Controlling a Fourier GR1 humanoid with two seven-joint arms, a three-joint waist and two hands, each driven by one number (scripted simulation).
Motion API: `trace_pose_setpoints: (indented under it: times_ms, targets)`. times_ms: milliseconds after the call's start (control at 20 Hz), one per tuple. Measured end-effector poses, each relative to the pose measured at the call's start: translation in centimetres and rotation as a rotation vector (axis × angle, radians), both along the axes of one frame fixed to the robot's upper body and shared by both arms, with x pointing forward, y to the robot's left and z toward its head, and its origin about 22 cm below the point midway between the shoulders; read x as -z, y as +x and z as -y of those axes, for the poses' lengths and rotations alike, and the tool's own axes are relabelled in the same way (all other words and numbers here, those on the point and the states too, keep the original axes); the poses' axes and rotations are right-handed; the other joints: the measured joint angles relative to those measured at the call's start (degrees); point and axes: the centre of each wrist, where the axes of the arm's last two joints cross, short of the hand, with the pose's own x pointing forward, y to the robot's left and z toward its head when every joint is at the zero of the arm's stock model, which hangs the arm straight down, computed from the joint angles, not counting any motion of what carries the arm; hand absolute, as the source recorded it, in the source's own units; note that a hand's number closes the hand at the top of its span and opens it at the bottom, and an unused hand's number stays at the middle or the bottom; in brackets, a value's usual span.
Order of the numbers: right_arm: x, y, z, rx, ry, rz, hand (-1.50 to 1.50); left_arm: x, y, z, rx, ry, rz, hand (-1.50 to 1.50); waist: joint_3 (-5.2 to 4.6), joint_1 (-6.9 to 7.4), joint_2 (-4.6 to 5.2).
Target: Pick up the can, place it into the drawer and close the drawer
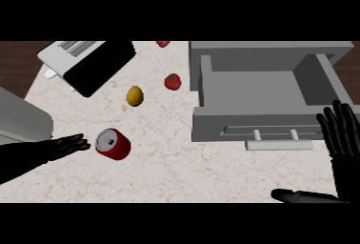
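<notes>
two black hands are seen above the marbled tabletop (211, 176). the fingers (74, 143) of the left hand (42, 152) are held straight and close together, stretched toward the right from the view's left edge, with nothing clasped in them; their tips lie just beside the can (112, 144), and whether they touch it cannot be told. the right hand (342, 138) is shown at the view's right edge, resting open with its fingers (336, 121) pointing up and slightly spread, and its thumb (299, 196) stuck out to the left low in the view; nothing is held by it.

the can, red with a silver lid, is found on the tabletop left of centre, standing upright so that its lid faces up. it is well apart from the drawer (260, 90), which is pulled open at the upper right; the grey inside of the drawer is seen, and a pale bar handle (278, 144) is fixed at its front, near the right hand's fingers.

above the can a yellow fruit (135, 96) is laid, and a red fruit (173, 81) just beyond it, near the drawer's left wall. another small red thing (163, 43) is cut by the top edge. a black and white appliance (88, 62) is set askew at the upper left, and a grey block (21, 116) is seen at the left edge.
</notes>
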Motion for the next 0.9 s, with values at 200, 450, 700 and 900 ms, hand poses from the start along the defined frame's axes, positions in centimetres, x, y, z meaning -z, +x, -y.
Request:
trace_pose_setpoints:
  times_ms: [200, 450, 700, 900]
  targets:
    - [0.3, -0.3, 0.4, 0.003, -0.001, -0.009, -1.50, -0.4, 1.5, -1.3, -0.004, -0.003, -0.046, -1.50, 0.04, 0.26, -0.08]
    - [0.9, -1.1, 1.3, 0.013, 0.001, -0.010, -1.50, 0.1, 2.0, -2.1, -0.020, 0.019, -0.076, -1.50, 0.06, 0.44, -0.13]
    - [1.0, -1.4, 2.2, 0.012, 0.001, -0.011, -1.50, -0.1, 3.6, -2.5, -0.036, 0.021, -0.080, -1.50, 0.06, 0.42, -0.13]
    - [1.0, -1.6, 2.8, 0.010, -0.003, -0.014, -1.50, 1.6, 4.5, -1.6, -0.042, 0.028, -0.093, -1.50, 0.05, 0.40, -0.12]
